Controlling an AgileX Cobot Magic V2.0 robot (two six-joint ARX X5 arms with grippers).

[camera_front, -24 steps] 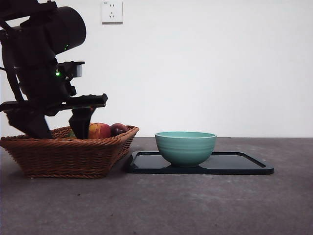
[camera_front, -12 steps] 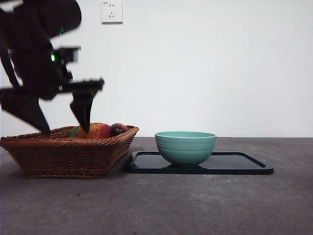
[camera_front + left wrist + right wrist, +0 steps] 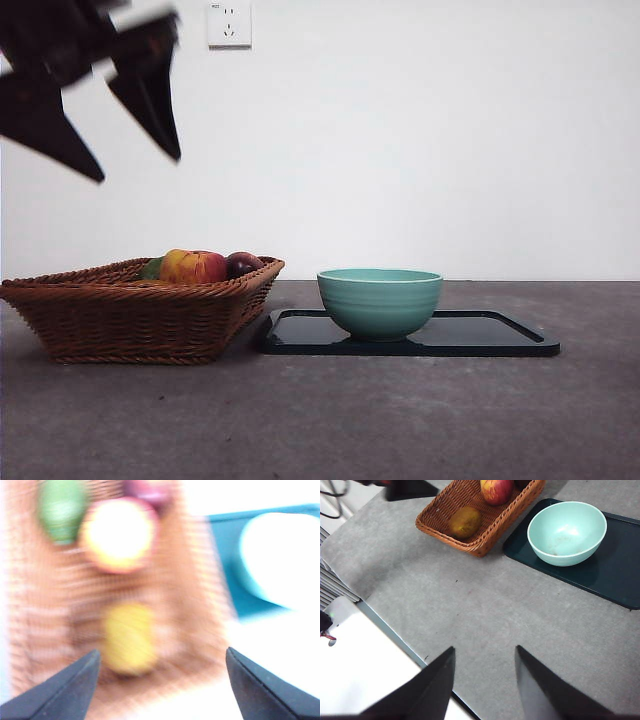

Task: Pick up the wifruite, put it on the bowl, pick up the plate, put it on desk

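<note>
The wifruite (image 3: 465,522), a brown oval fruit, lies in the wicker basket (image 3: 465,507); it shows blurred and yellowish in the left wrist view (image 3: 129,637), and the basket wall hides it in the front view. The teal bowl (image 3: 380,300) stands empty on the black tray (image 3: 500,335); it also shows in the right wrist view (image 3: 566,532). My left gripper (image 3: 139,169) hangs open and empty high above the basket (image 3: 130,310), as its wrist view (image 3: 162,652) shows. My right gripper (image 3: 485,648) is open and empty, high over the desk (image 3: 485,605).
A red-yellow apple (image 3: 195,267), a dark purple fruit (image 3: 243,264) and a green fruit (image 3: 152,268) also lie in the basket. The tray (image 3: 620,565) lies right beside the basket. A white block (image 3: 365,670) sits past the desk's edge.
My left gripper has risen out of the basket to well above it, open and holding nothing. The fruits, bowl and tray have not moved.
</note>
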